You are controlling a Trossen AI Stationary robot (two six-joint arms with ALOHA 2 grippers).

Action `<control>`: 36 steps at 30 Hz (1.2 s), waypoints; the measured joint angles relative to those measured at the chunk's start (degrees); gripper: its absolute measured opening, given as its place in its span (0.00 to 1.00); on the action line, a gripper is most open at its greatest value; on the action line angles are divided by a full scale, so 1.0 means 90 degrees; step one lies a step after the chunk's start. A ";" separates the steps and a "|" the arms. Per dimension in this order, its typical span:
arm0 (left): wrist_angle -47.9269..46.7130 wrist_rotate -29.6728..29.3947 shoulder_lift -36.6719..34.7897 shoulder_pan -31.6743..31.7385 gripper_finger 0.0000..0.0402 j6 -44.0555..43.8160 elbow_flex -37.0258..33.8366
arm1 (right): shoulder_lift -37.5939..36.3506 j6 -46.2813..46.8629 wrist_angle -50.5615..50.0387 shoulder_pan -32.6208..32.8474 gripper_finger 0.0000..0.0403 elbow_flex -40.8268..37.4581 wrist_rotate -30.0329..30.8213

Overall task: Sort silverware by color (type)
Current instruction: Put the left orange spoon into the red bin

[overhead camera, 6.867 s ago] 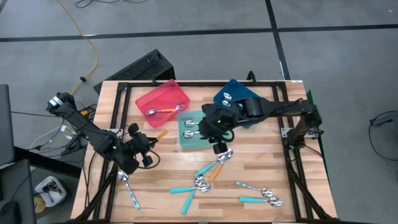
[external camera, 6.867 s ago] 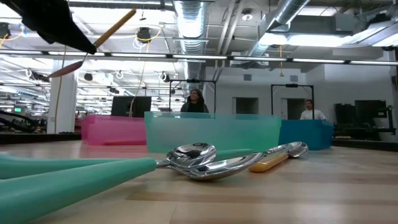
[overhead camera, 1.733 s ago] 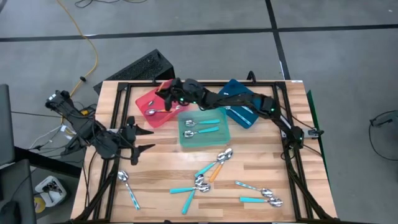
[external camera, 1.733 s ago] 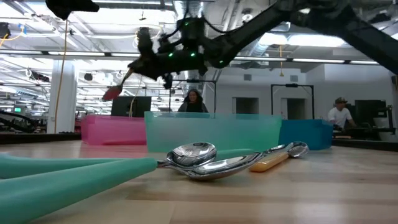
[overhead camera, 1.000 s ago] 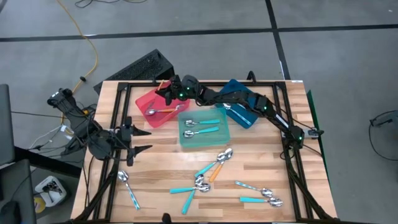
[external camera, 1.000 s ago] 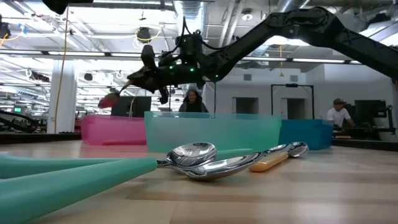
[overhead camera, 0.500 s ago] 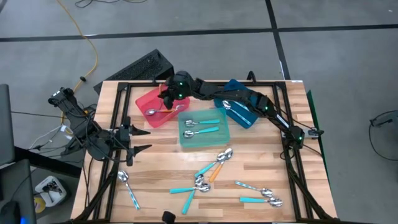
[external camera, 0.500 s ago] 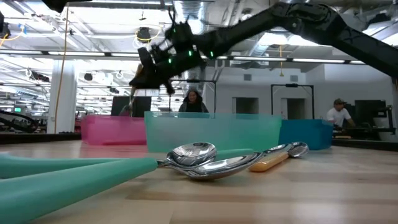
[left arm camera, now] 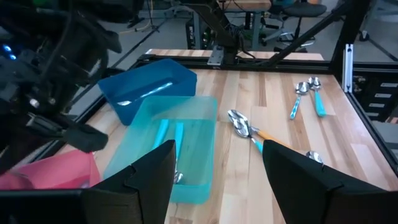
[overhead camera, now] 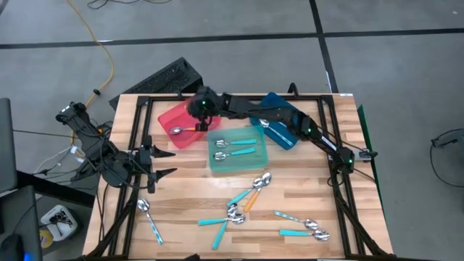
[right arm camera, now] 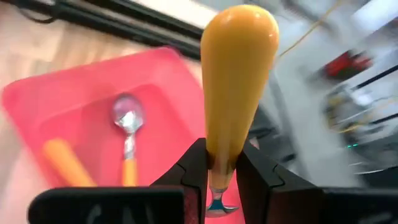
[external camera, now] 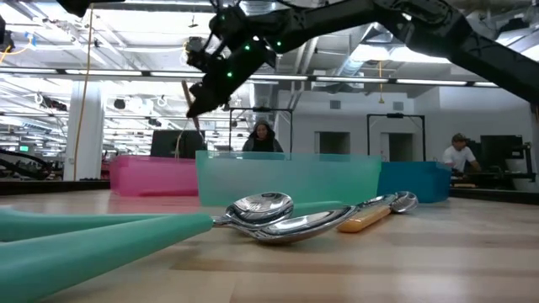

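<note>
My right gripper hangs over the red tray, shut on an orange-handled spoon. Its bowl is hidden behind the fingers. Two orange spoons lie flat in the red tray. Two teal spoons lie in the teal tray, and two spoons lie in the blue tray. Loose spoons lie on the near half of the table. My left gripper waits open at the table's left side. My right gripper pinches the orange handle at its narrow end, beside the metal neck, between its two fingers. The fingers slant down from the table's right side. The spoon is lifted clear above the red tray, its thick free end pointing away from the gripper.
More spoons lie near the right front and the left front of the table. A black frame runs round the table's edge. In the low view people stand in the room beyond the trays.
My right gripper has moved far across and down to hang over the red tray and rolled about its own axis, now shut on the orange spoon. The spoon has swung from a shallow slant to a steep one, clear of the tray.
</note>
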 joint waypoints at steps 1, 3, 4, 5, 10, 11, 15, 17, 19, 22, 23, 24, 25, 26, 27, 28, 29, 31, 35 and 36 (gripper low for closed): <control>0.0000 0.0000 0.0002 0.0000 0.56 0.0000 0.0000 | 0.0013 -0.0145 -0.0030 0.0047 0.20 -0.0002 0.0165; 0.0003 -0.0005 -0.0001 0.0000 0.56 0.0000 0.0000 | 0.0062 -0.0415 -0.0118 0.0120 0.20 -0.0026 0.0299; 0.0002 -0.0004 0.0001 0.0000 0.56 0.0000 0.0000 | 0.0081 -0.0530 -0.0131 0.0150 0.20 -0.0033 0.0297; 0.0002 -0.0002 0.0002 0.0000 0.56 -0.0002 0.0000 | 0.0103 -0.0632 -0.0123 0.0172 0.20 -0.0034 0.0310; 0.0007 -0.0008 0.0004 0.0000 0.56 -0.0092 0.0000 | 0.0229 -0.1073 0.0049 0.0259 0.20 -0.0022 0.0807; 0.0007 -0.0009 0.0004 0.0000 0.56 -0.0092 0.0000 | 0.0326 -0.1153 0.0164 0.0287 0.20 -0.0019 0.0866; 0.0011 -0.0016 0.0004 0.0000 0.56 -0.0107 0.0000 | 0.0453 -0.1244 0.0259 0.0345 0.20 -0.0039 0.1031; 0.0008 -0.0017 0.0004 0.0000 0.56 -0.0107 0.0000 | 0.0433 -0.1237 0.0397 0.0357 0.20 -0.0021 0.1004; 0.0008 -0.0024 0.0004 0.0000 0.56 -0.0104 0.0000 | 0.0410 -0.1183 0.0415 0.0359 0.20 -0.0010 0.1007; 0.0004 -0.0078 0.0006 0.0000 0.56 -0.0102 0.0000 | 0.0430 -0.0935 0.0388 0.0342 0.20 -0.0022 0.0999; 0.0005 -0.0119 0.0004 0.0001 0.56 -0.0102 0.0000 | 0.0436 -0.0840 0.0379 0.0335 0.20 -0.0024 0.0992; 0.0005 -0.0153 0.0004 0.0002 0.56 -0.0102 0.0000 | 0.0436 -0.0770 0.0381 0.0331 0.20 -0.0024 0.0994; 0.0005 -0.0160 0.0004 0.0000 0.56 -0.0100 0.0000 | 0.0436 -0.0719 0.0407 0.0333 0.20 -0.0022 0.0994; 0.0005 -0.0160 0.0004 0.0000 0.56 -0.0100 0.0000 | 0.0489 -0.0687 0.0478 0.0337 0.20 -0.0018 0.0998; 0.0004 -0.0164 0.0004 0.0000 0.56 -0.0100 0.0000 | 0.0549 -0.0665 0.0588 0.0338 0.20 0.0001 0.0999; 0.0005 -0.0168 0.0005 0.0000 0.56 -0.0102 0.0000 | 0.0583 -0.0618 0.0565 0.0338 0.20 -0.0002 0.0997; 0.0003 -0.0167 0.0007 0.0001 0.56 -0.0102 0.0000 | 0.0616 -0.0565 0.0445 0.0338 0.20 -0.0023 0.0997; -0.0001 -0.0170 0.0014 0.0002 0.56 -0.0109 0.0000 | 0.0775 -0.0512 0.0473 0.0338 0.20 -0.0033 0.1011; -0.0013 -0.0171 0.0014 0.0000 0.56 -0.0112 0.0000 | 0.0842 -0.0513 0.0482 0.0340 0.20 -0.0031 0.1545; -0.0018 -0.0170 0.0014 0.0001 0.56 -0.0112 0.0000 | 0.0842 -0.0515 0.0490 0.0340 0.20 -0.0024 0.1591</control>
